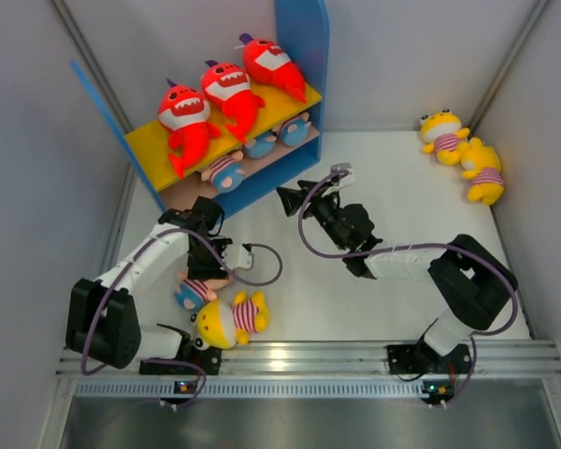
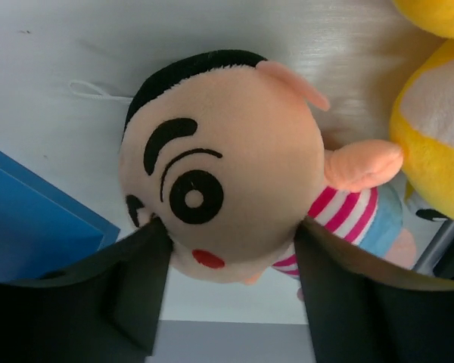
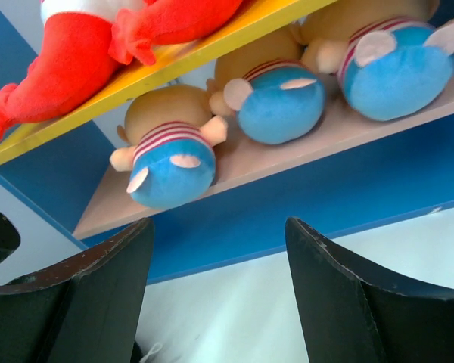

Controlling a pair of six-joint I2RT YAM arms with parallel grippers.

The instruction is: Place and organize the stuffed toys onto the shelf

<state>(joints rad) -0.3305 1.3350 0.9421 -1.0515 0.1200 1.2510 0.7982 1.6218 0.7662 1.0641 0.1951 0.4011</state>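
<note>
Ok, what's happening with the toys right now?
Three red sharks lie on the shelf's yellow top board, three pink-faced dolls on the lower one. The left gripper straddles the head of a fourth doll on the table, beside a yellow doll; unclear if it grips yet. The right gripper is open and empty, facing the lower board. Two more yellow dolls lie far right.
</note>
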